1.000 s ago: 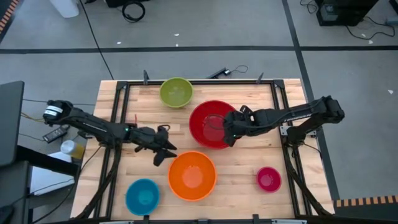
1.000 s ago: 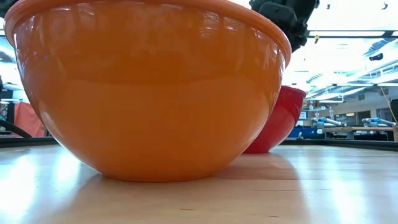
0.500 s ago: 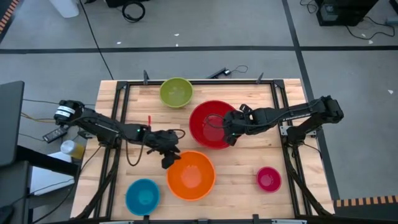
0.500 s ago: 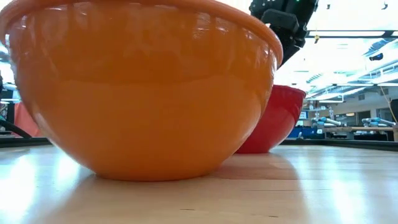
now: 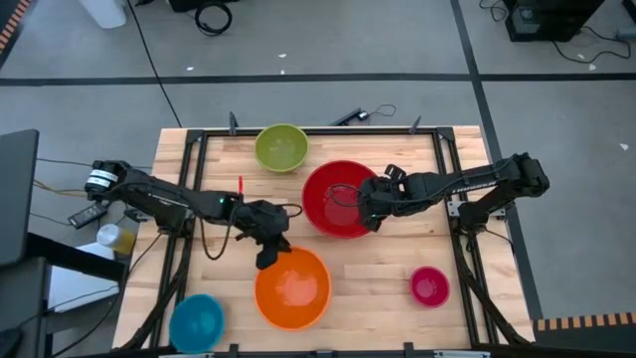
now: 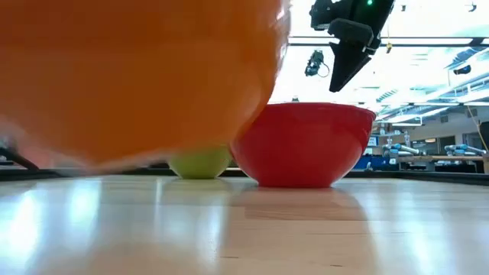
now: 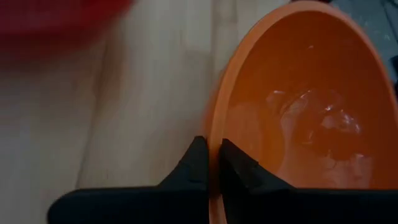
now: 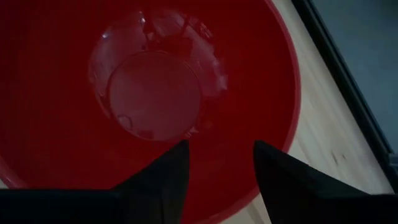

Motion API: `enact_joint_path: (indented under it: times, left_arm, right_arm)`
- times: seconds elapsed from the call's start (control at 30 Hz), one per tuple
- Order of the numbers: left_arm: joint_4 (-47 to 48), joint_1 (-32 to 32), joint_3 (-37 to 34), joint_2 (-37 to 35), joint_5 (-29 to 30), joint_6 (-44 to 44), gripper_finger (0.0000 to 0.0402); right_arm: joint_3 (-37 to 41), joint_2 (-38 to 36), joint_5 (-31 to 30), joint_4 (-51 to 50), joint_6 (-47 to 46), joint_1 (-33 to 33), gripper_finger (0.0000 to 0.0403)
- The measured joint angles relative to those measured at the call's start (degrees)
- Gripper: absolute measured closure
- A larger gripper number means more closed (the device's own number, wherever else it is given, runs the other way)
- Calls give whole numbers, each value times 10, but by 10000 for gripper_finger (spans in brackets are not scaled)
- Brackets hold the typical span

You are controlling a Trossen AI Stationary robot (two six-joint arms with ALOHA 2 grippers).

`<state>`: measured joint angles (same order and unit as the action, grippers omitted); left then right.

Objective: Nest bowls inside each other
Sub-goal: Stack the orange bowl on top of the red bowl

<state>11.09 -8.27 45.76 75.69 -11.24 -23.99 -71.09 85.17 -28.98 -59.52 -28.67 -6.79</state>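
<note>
The orange bowl is at the near middle of the table, and my left gripper is shut on its far-left rim. In the low view the orange bowl is a blur whose underside shows above the tabletop. The big red bowl stands on its base at the centre. My right gripper hovers open over the red bowl's right half and touches nothing. A green bowl stands at the far edge, a blue bowl at the near left, and a small magenta bowl at the near right. My left gripper pinches the orange bowl's rim at its far-left side. One finger is inside the bowl and the other is outside. The fingers slant down from the table's left. The bowl is raised off the table, its mouth up.
Black frame rails run along the left and right sides of the wooden table. Bare wood lies between the orange and magenta bowls. A cable and small items lie beyond the far edge.
My left gripper has moved right toward the orange bowl, shut on its rim and risen. The orange bowl has shifted toward the near-left and come up off the table. The blue bowl has slid toward the near-left corner.
</note>
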Motion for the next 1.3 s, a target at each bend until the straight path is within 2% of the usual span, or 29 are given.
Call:
enact_joint_path:
  times: [0.23,0.47,0.67,0.77,1.0,1.3]
  left_arm:
    - [29,62,92,-21,51,77,390]
    - [23,199,150,-23,69,118,391]
    - [-31,305,153,11,70,96,385]
    - [-50,312,152,49,65,82,379]
    - [-70,283,151,125,51,72,375]
    - [-78,285,152,141,53,67,334]
  right_arm:
    - [0,-2,-6,-33,-15,0,237]
    - [0,-44,-77,-178,-151,-27,243]
    - [0,-111,-95,-237,-256,-68,243]
    - [10,-138,-108,-238,-281,-83,243]
    - [69,-182,-110,-241,-313,-79,243]
    - [132,-201,-108,-216,-333,-69,243]
